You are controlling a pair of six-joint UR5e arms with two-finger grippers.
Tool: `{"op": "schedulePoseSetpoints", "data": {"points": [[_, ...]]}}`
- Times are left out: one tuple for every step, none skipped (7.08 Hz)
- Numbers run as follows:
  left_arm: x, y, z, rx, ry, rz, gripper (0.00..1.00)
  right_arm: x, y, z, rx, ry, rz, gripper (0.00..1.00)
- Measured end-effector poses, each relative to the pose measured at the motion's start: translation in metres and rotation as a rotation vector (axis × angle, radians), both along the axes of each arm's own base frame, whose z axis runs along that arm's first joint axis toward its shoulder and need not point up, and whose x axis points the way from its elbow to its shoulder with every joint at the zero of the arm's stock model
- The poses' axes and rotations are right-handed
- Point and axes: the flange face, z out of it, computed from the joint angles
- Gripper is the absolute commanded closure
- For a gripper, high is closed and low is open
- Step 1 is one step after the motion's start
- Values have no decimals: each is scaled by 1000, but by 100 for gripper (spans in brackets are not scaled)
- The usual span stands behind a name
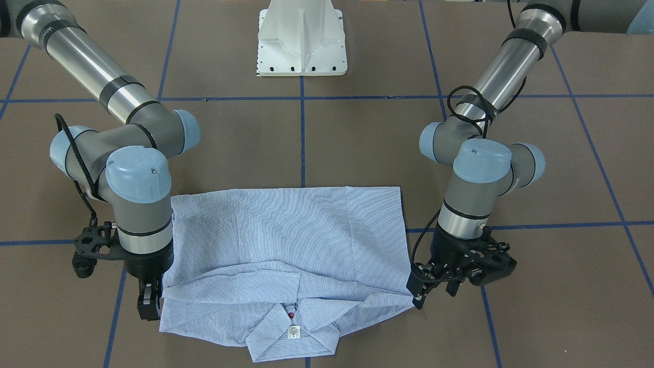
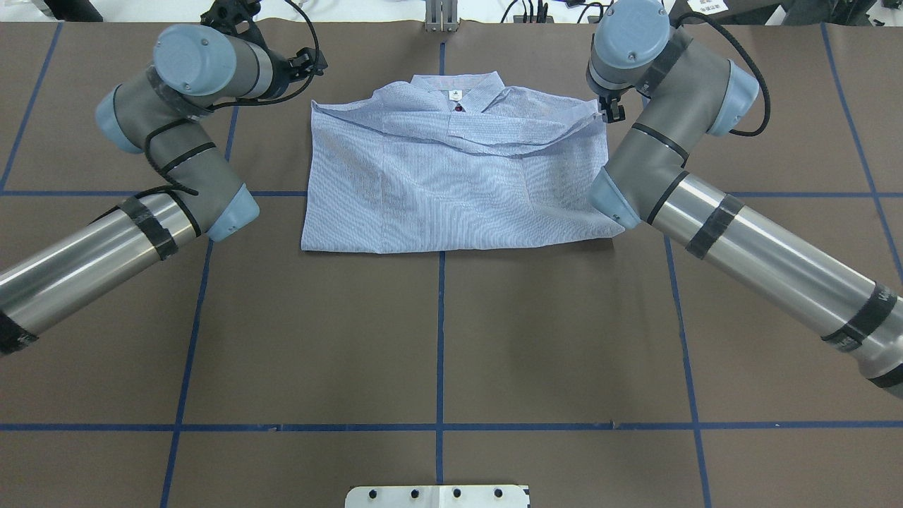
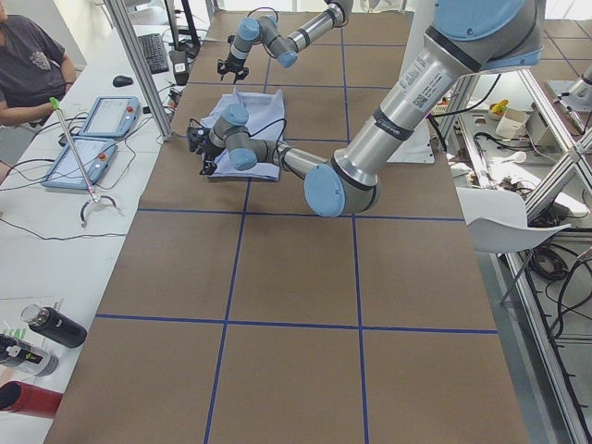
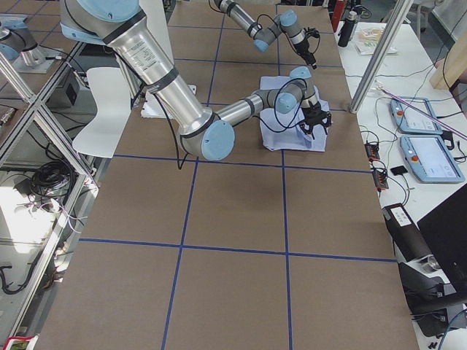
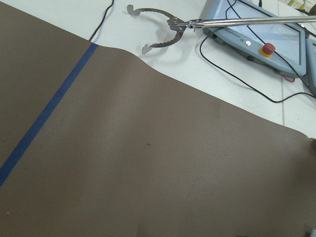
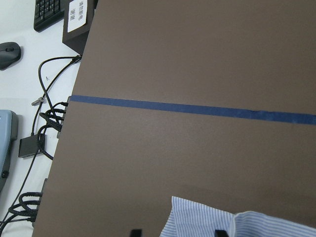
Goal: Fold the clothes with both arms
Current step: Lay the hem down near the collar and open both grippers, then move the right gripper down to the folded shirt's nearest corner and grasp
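Observation:
The light blue striped shirt (image 1: 286, 240) lies flat on the brown table, partly folded, with its sleeves laid across the chest. Its collar (image 1: 306, 335) and white neck label point away from the robot. My right gripper (image 1: 149, 302) stands at one shoulder corner. In the right wrist view its fingertips (image 6: 135, 231) are apart, and shirt cloth (image 6: 222, 222) lies just past them. My left gripper (image 1: 435, 291) is low at the opposite shoulder corner, its two prongs spread and clear of the cloth's tip. The left wrist view shows mostly bare table.
The white pedestal base (image 1: 301, 46) stands at the robot's side of the table. Blue tape lines (image 2: 441, 339) cross the brown mat. Beyond the shirt's far edge is a white desk with a metal grabber tool (image 5: 163, 29), teach pendants (image 3: 88, 139), cables and a seated person (image 3: 28, 65).

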Motion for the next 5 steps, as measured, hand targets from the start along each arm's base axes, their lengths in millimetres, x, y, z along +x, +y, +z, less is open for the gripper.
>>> {"op": "schedulePoseSetpoints", "data": {"points": [[-15, 19, 3, 12, 23, 27, 0, -2, 32, 5, 7, -26, -40, 31], [-27, 36, 5, 26, 39, 53, 0, -5, 79, 13, 25, -48, -90, 23], [-34, 46, 3, 40, 48, 65, 0, -7, 121, 15, 46, -64, -136, 1], [-38, 51, 3, 47, 50, 68, 0, -4, 158, 15, 60, -77, -174, 1], [-40, 53, 2, 52, 51, 69, 0, -4, 189, 16, 60, -76, -209, 4]]}}
